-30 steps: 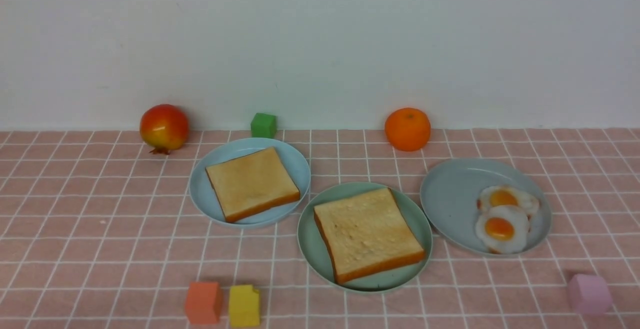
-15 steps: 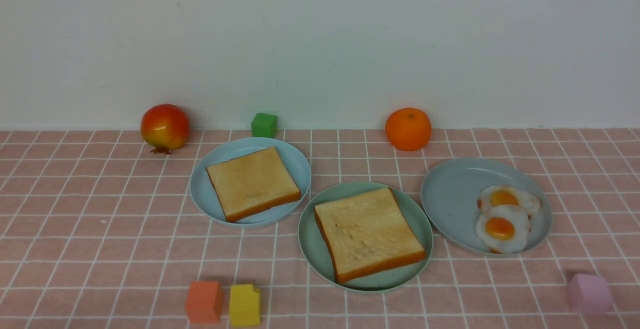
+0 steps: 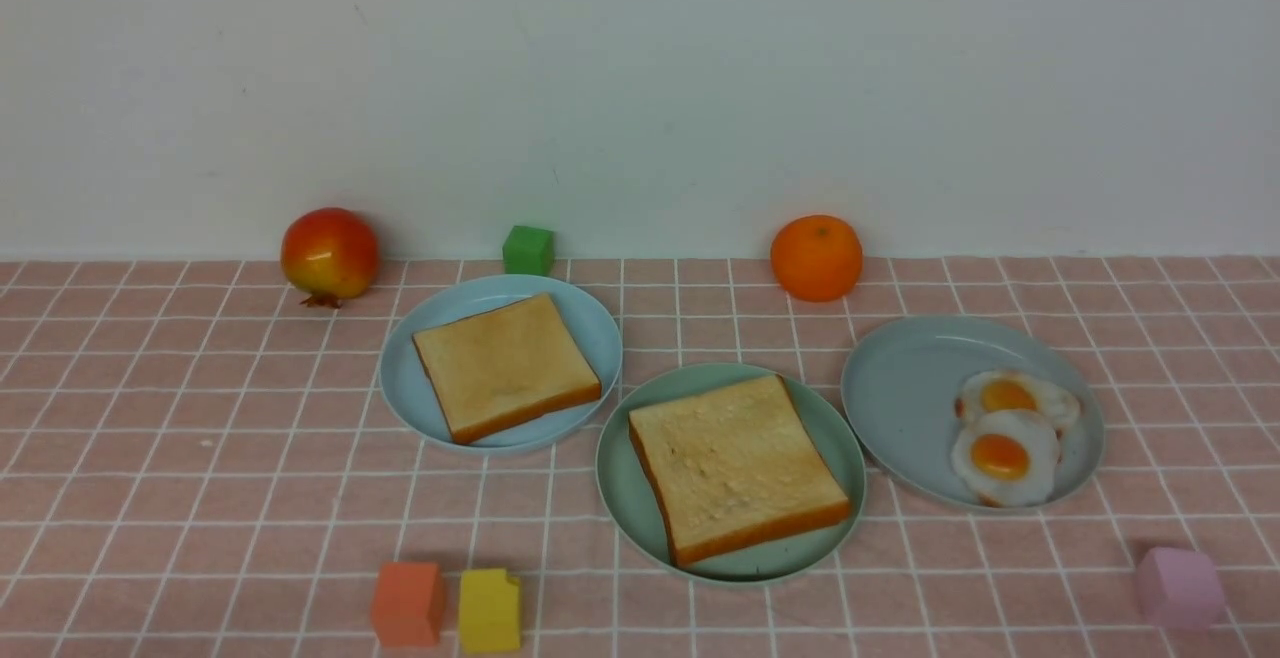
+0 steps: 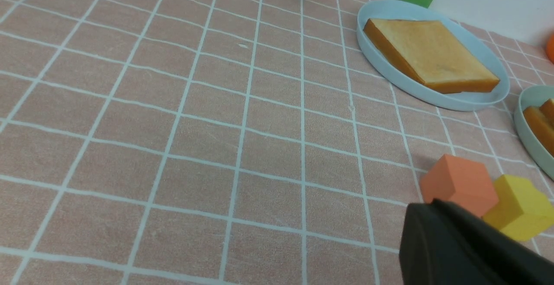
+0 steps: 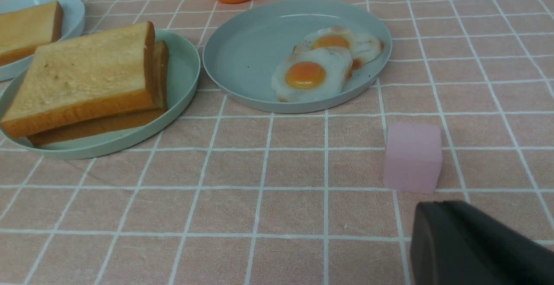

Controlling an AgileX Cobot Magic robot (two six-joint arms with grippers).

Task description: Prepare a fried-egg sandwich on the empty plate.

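Down at my wrists, the left gripper (image 4: 467, 246) is closed and the right gripper (image 5: 476, 246) is nearly closed. Past three near blocks (image 3: 407, 603), the fried-egg sandwich (image 3: 735, 463) sits on the empty plate (image 3: 825, 418): two stacked slices, any egg between them hidden, so I judge it nearly done. Farther out: one spare slice (image 3: 505, 366), two blue-grey plates (image 3: 900, 388), two eggs (image 3: 1000, 456), one green cube (image 3: 527, 250), a pomegranate (image 3: 329, 253), an orange (image 3: 816, 257).

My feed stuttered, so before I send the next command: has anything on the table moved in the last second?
Nothing visibly changed. The stacked toast slices sit on the mint-green plate as before, the lone toast slice on the blue plate, both fried eggs on the grey plate. Fruit and blocks are where they were. No gripper enters the front view.
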